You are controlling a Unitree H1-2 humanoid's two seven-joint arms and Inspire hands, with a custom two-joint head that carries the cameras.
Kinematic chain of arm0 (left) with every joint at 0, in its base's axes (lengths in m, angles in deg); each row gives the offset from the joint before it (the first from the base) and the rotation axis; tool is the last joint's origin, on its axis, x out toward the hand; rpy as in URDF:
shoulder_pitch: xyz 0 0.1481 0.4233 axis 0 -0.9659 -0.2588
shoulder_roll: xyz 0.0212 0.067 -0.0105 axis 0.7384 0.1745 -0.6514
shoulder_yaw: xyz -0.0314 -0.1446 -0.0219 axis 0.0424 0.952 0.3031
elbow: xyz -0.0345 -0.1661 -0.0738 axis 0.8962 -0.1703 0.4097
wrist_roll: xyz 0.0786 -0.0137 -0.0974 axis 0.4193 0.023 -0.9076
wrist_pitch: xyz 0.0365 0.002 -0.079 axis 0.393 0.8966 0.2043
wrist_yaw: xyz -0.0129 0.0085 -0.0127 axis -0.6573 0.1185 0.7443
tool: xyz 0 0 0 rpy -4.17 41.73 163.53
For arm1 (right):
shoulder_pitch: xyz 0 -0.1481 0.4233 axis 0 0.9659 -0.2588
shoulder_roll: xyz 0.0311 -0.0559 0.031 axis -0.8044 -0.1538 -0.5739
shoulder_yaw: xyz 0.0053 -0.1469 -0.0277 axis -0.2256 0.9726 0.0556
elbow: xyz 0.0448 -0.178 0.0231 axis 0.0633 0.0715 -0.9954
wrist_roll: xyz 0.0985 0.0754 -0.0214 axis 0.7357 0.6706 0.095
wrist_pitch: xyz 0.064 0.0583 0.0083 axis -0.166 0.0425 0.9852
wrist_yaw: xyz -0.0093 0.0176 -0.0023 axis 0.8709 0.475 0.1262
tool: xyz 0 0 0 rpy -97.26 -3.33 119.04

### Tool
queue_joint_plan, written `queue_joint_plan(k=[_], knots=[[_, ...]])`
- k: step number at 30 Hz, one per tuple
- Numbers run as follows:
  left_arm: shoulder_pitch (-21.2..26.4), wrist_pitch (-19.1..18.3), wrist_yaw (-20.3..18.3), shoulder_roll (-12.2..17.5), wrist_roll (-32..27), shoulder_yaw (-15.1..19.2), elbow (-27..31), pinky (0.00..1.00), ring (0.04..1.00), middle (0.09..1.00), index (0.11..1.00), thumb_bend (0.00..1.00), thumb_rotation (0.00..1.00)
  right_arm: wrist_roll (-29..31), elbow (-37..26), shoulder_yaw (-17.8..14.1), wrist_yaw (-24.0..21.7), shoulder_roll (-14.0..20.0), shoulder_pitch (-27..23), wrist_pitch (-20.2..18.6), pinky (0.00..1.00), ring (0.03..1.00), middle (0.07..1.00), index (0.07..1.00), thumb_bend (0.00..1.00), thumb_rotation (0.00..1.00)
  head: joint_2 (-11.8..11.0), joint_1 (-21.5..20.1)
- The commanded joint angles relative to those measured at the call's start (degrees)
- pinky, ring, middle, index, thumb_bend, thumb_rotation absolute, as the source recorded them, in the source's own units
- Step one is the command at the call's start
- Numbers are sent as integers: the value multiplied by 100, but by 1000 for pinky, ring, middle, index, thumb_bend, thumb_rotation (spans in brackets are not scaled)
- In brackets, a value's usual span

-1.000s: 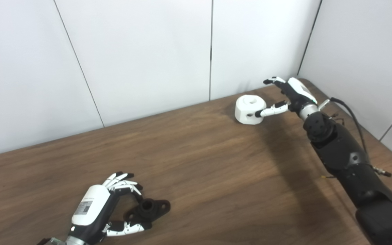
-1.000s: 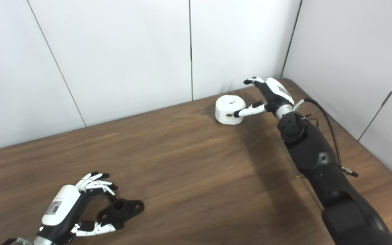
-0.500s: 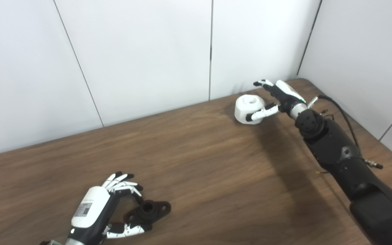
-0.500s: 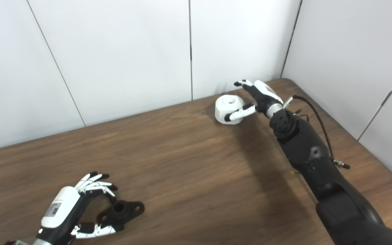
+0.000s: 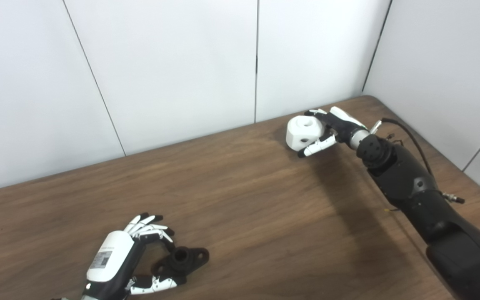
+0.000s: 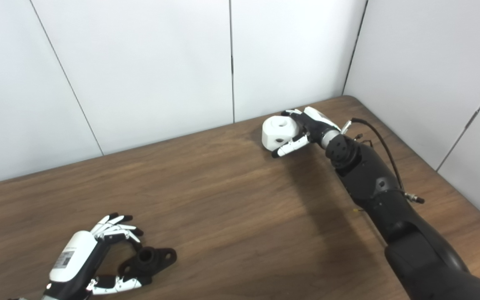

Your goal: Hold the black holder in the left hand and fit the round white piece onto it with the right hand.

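In the left eye view, my right hand (image 5: 331,130) is at the far end of the brown wooden table (image 5: 240,200), up against the round white plastic piece (image 5: 303,132). Its fingers (image 5: 316,112) reach round the back of the piece and its thumb (image 5: 316,147) lies along the front, low down. The hand looks like it is wrapping the piece, but I cannot tell if it is squeezing yet. The piece seems to sit on the table. Near me, my left hand (image 5: 117,260) holds the small black plastic holder (image 5: 181,261) between thumb and fingers. The thumb lies just under one end of the holder and the fingers arch over the other side. It is already held.

In the right eye view, the white piece (image 6: 277,132) shows a round hole on top and a small hole on its side. The right hand's (image 6: 308,125) thumb sits just under that side hole. The black holder (image 6: 150,260) has a raised ring in the middle and a flat ear sticking out. The left hand (image 6: 81,262) is closed on it.

To do this step well, I think I should close my right hand slowly and firmly before I lift. I would keep the white piece level so its top hole is not tipped. If the thumb stays that low, the piece may roll out.
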Motion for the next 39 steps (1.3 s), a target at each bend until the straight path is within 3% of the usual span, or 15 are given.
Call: queue_joint_plan(k=[1,3,5,11,12,13,15,19,32,39], knots=[[-324,26,15,-44,-92,-68,-49,957,882,713,482,525,59,-23,-182,-64,127,174,-274,36,934,1000,1000,866,1000,303,10,-4],[-322,24,14,-45,-94,-60,-55,958,882,712,482,525,59,-21,-175,-90,235,160,-248,158,937,1000,1000,844,1000,301,9,-7],[-319,25,8,-46,-100,-55,-58,959,881,712,482,525,60,-1,-210,-148,414,142,-187,359,906,998,971,759,984,310,16,-17],[-302,54,-6,-35,-130,-51,-77,959,883,713,482,525,59,24,-264,-284,824,86,-97,670,912,957,848,588,839,262,21,-29],[-301,69,-3,-33,-141,-48,-83,958,882,713,482,525,59,4,-278,-291,885,83,-87,704,919,953,833,540,685,209,34,-36],[-300,80,1,-31,-148,-46,-87,957,881,712,482,525,59,-7,-283,-292,924,83,-82,727,922,949,822,515,607,181,34,-36],[-306,46,-17,-29,-144,-43,-59,956,882,712,482,525,60,-35,-261,-307,1108,77,-69,914,919,935,798,492,541,156,49,-49],[-296,55,-31,-23,-161,-34,-59,960,884,713,482,525,59,-90,-203,-301,1349,71,-75,1155,877,900,762,484,525,148,57,-56],[-283,79,-50,-12,-210,6,-69,969,887,714,482,525,60,-61,-275,-345,1542,11,-19,1332,852,881,751,482,524,144,130,-47],[-275,27,-88,-48,-192,18,-54,971,888,714,482,525,60,-74,-822,-387,1578,-91,193,1425,820,854,734,482,525,143,174,-9]])
